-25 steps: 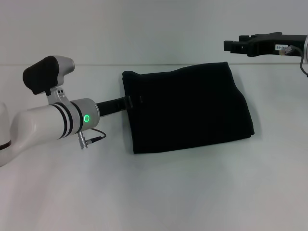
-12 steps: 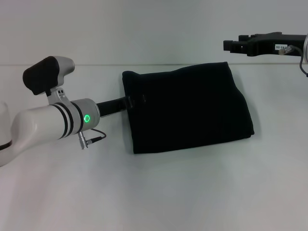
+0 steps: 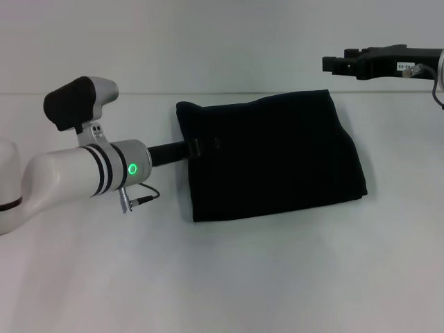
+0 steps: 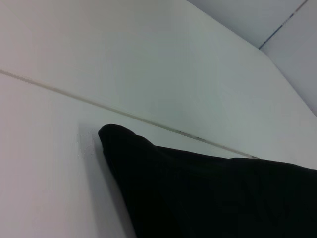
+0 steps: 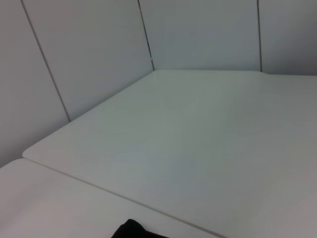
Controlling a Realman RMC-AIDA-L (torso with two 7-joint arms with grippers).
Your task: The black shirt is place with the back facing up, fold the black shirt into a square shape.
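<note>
Left tool [image 3: 198, 148]: at shirt's nine-o'clock edge, opening cannot be told. Matte-black soft fabric shirt [image 3: 270, 156]: mid-bench, folded near-square. Right tool [image 3: 334, 65]: raised at one o'clock, part open. Step judged: final tidy; next, grip shirt's left edge.

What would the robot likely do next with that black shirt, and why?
Probably use the left gripper on the black shirt's left edge for a final tidy. The shirt already lies folded into a rough square, and the right gripper hangs clear above its far corner.

Even, diffuse brightness, soft faint shadows on the white worktop [image 3: 277, 277], no glare, the black shirt [image 3: 270, 156] featureless, wrist views slightly soft
</note>
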